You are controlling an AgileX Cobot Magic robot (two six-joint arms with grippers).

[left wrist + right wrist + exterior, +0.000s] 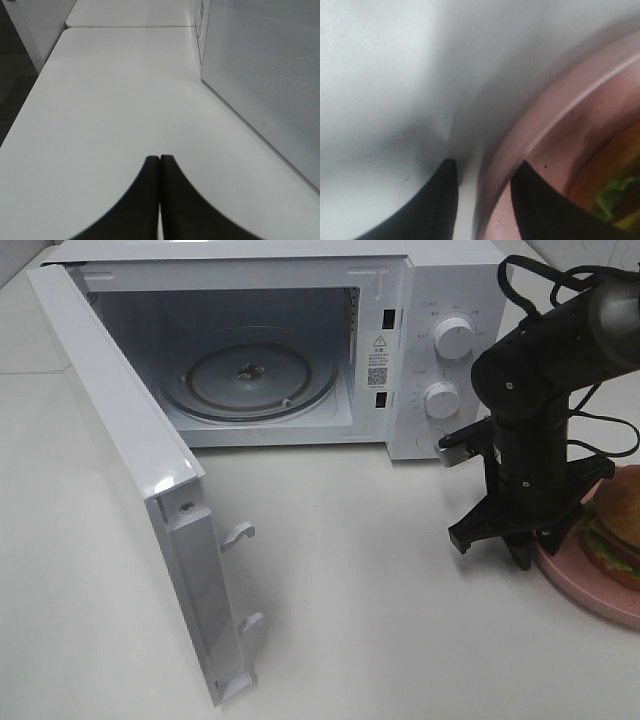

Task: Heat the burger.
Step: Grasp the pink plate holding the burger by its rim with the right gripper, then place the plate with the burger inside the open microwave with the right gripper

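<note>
– At the far right of the table, on the pink plate, is that the burger?
– Yes, partly cut off by the edge of the overhead view. It sits upright, bun on top, with lettuce showing on the side nearest the arm. It is round, so it has no long axis to name; its layers stack straight up.
– And the right gripper?
– Its jaws are apart, astride the plate's rim. One finger is outside over the table, the other inside the plate beside the burger. A strip of table shows between the outer finger and the rim, so nothing is clamped.
– And the left gripper?
– Closed on nothing, fingers pressed together, well above the table beside the door of the microwave. That door stands wide open, with the glass turntable in view inside.
</note>
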